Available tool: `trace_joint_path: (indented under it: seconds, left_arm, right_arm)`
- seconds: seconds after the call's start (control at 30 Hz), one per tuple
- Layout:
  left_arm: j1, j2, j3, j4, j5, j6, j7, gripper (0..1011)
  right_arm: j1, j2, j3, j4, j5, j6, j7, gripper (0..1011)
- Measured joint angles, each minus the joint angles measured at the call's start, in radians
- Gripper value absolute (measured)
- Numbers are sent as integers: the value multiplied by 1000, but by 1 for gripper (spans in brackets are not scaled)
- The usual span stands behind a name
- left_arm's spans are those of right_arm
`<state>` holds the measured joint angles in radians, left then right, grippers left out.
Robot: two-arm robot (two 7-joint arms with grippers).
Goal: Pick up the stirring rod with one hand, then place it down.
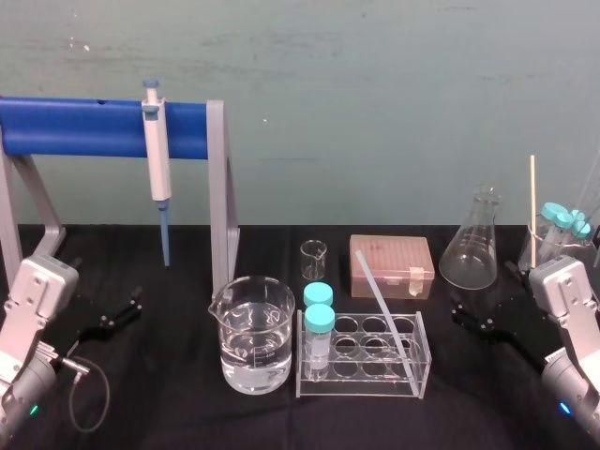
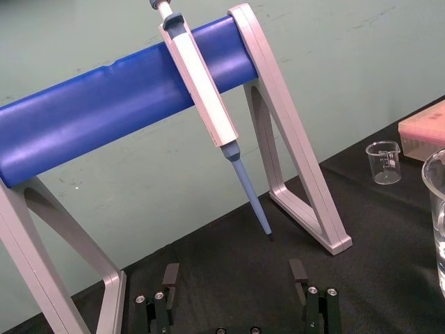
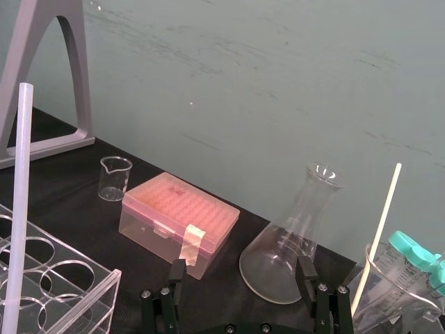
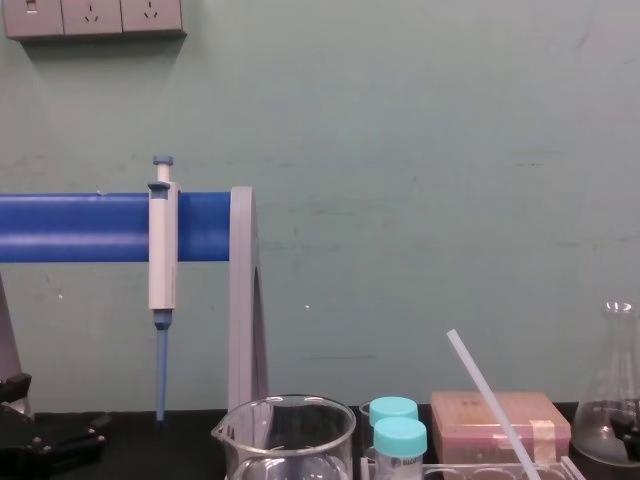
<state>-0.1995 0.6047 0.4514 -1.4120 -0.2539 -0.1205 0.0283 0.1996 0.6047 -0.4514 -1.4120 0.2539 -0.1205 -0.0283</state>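
Both sets of fingers are spread and empty: I see left gripper point(image 1: 111, 317) lower left, right gripper point(image 1: 480, 321) lower right, stirring rod point(image 1: 382, 305) leaning in the clear rack point(image 1: 361, 386), lower centre

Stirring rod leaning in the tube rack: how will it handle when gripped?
The stirring rod looks straight, unsagging: probably stiff. Thin and smooth, so likely light and slippery. Leaning in the test tube rack; laid flat it would probably roll.

I can read no text; the marks on the capped vial point(image 4: 400, 452) and the small beaker point(image 2: 384, 161) are too small to tell.
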Motion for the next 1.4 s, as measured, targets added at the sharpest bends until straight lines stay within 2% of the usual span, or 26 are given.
trace_joint_path:
  seconds: [1.4]
  left_arm:
    - [0,0,0,0,0,0,0,1000]
  right_arm:
    - [0,0,0,0,0,0,0,1003]
